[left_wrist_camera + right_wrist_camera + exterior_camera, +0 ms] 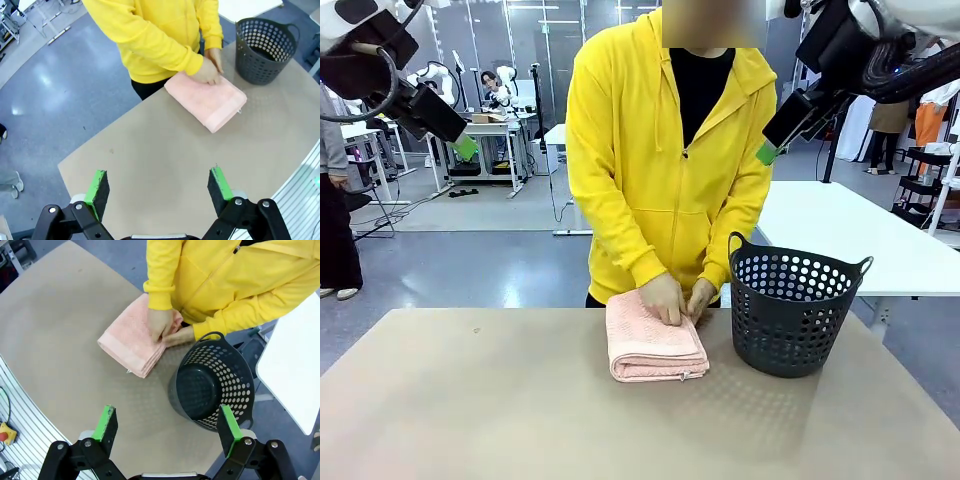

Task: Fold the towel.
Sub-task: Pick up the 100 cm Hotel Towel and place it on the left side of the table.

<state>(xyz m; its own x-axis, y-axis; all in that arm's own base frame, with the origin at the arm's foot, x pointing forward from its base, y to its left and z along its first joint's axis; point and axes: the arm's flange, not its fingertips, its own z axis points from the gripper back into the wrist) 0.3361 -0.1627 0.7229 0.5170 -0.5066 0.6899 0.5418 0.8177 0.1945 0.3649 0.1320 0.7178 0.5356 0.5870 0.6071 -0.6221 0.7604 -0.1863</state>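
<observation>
The salmon-pink towel (650, 345) lies folded in a thick stack on the tan table (470, 400), near the far edge. A person in a yellow hoodie (665, 150) presses both hands (677, 298) on its far end. The towel (207, 100) also shows in the left wrist view and, as the towel (131, 337), in the right wrist view. My left gripper (158, 192) hangs open high above the table, well short of the towel. My right gripper (167, 430) is open too, raised above the basket and the table's edge. Neither holds anything.
A dark grey perforated basket (792, 305) stands just right of the towel, seen from above as the basket (212, 385) with nothing inside. A white table (850, 235) sits behind at the right. Bare tabletop stretches to the left and front.
</observation>
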